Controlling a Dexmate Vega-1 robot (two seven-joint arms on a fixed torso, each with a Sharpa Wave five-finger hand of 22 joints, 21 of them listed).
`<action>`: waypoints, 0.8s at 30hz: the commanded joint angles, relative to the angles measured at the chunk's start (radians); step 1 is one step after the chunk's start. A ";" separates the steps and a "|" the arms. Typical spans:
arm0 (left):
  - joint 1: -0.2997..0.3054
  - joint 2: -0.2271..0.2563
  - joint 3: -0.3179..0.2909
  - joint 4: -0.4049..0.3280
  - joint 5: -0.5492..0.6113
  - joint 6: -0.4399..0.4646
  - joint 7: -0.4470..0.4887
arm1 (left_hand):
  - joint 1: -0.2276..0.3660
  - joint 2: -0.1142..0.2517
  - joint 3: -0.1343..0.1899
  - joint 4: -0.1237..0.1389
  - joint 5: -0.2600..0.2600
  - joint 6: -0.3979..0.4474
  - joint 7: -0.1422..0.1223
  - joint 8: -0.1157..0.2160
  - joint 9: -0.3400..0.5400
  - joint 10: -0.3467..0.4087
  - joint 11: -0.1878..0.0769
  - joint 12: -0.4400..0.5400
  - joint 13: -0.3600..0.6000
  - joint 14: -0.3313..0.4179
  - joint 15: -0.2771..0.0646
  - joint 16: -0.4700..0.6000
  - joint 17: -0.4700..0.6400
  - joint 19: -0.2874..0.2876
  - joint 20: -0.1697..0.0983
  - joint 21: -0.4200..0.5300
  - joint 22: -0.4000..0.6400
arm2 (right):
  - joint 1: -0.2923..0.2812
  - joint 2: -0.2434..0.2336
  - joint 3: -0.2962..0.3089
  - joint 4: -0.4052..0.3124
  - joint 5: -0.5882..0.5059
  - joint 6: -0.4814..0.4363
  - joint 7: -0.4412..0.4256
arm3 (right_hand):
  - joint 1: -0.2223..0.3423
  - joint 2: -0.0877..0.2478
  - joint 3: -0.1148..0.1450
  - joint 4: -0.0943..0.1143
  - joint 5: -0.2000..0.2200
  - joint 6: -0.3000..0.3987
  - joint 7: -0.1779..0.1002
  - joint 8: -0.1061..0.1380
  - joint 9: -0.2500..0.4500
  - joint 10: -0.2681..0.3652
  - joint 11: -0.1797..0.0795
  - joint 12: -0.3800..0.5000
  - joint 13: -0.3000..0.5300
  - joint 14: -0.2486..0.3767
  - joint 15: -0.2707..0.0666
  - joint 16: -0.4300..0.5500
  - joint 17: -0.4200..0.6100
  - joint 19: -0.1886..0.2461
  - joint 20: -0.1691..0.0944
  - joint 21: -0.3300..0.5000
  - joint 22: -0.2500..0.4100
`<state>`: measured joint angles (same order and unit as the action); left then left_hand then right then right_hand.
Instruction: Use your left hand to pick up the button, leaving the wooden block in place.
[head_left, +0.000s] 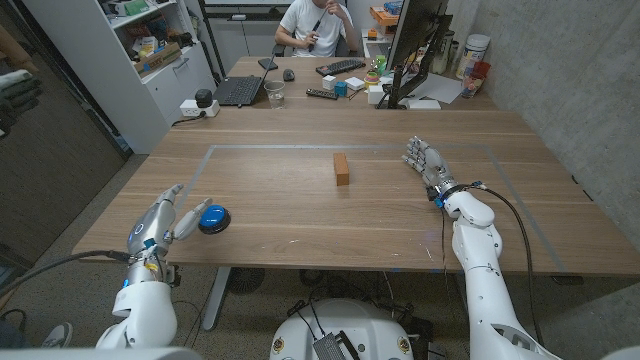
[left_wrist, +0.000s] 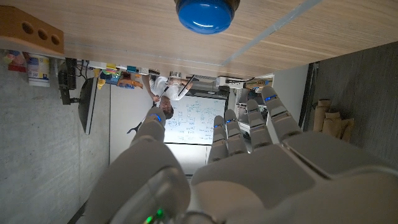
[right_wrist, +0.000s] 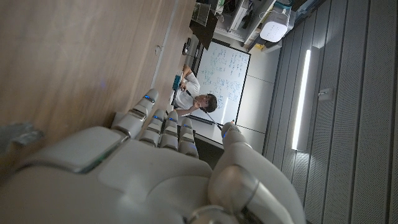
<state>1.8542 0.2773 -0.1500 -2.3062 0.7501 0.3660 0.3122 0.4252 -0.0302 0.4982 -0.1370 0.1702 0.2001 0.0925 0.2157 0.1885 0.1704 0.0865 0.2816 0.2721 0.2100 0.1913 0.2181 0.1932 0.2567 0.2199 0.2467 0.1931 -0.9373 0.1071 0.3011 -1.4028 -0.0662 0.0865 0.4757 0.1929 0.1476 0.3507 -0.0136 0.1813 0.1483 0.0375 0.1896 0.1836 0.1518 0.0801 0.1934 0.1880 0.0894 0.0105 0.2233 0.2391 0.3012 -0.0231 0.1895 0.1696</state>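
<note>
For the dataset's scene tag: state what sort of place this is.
Most likely an office or lab: a desk behind the wooden table carries a laptop and a monitor, and a whiteboard hangs on the wall.

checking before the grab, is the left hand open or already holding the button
Open. In the head view the left hand has its fingers apart beside the blue button, and the left wrist view shows a gap to it.

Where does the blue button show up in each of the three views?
Head view: blue button on the table's near left, just beyond the left robot hand.
Left wrist view: at the top middle, past the fingers.
Right wrist view: not in it.
Shared landmark: the seated person behind the table.
</note>
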 joint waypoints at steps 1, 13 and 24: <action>0.002 0.093 -0.057 -0.096 0.112 0.103 -0.136 | -0.035 -0.022 -0.024 0.004 -0.001 -0.005 -0.050 -0.007 0.004 -0.018 0.012 -0.004 0.008 -0.003 0.016 -0.005 0.004 0.011 0.002 -0.007 0.001 | -0.004 0.004 -0.009 -0.018 0.004 0.002 0.016 | -0.001 -0.011 0.001 0.002 0.007 0.003 -0.009 0.005 0.004 0.005 -0.007 0.004 0.004 0.010 0.004 0.003 0.004 0.005 0.008 0.005 0.002; -0.020 0.322 -0.066 -0.134 0.246 0.190 -0.475 | -0.005 -0.073 -0.045 -0.025 0.011 -0.077 -0.074 -0.027 0.004 -0.053 -0.014 -0.015 0.017 -0.014 -0.008 -0.012 0.004 0.014 0.001 -0.020 -0.001 | -0.026 0.005 0.002 -0.046 0.006 -0.003 0.012 | -0.003 -0.012 0.001 0.004 0.007 0.004 -0.009 0.005 0.004 0.004 -0.008 0.004 0.004 0.010 0.005 0.002 0.004 0.006 0.010 0.006 0.002; -0.040 0.502 -0.115 -0.147 0.305 0.177 -0.733 | 0.057 -0.070 -0.036 -0.036 0.021 -0.068 -0.108 -0.013 0.005 -0.075 -0.044 -0.022 0.023 -0.027 -0.029 -0.018 0.003 0.025 0.000 -0.023 -0.002 | -0.032 0.020 -0.001 -0.066 0.001 -0.023 -0.007 | -0.005 -0.013 0.000 0.005 0.007 0.005 -0.009 0.006 0.004 0.005 -0.007 0.004 0.004 0.010 0.007 0.002 0.005 0.007 0.012 0.006 0.002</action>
<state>1.8390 0.6129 -0.2256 -2.4334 0.9882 0.5240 -0.1425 0.4656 -0.0975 0.4605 -0.1642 0.1858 0.1313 -0.0054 0.1964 0.1884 0.1020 0.0489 0.2632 0.2906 0.1891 0.1667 0.2030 0.1931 0.2773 0.2183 0.2253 0.1906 -0.9619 0.1143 0.3016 -1.4508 -0.0614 0.0779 0.4841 0.1848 0.1395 0.3507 -0.0136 0.1813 0.1518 0.0339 0.1896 0.1836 0.1518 0.0801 0.1934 0.1881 0.0930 0.0142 0.2233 0.2390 0.3065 -0.0178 0.1895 0.1696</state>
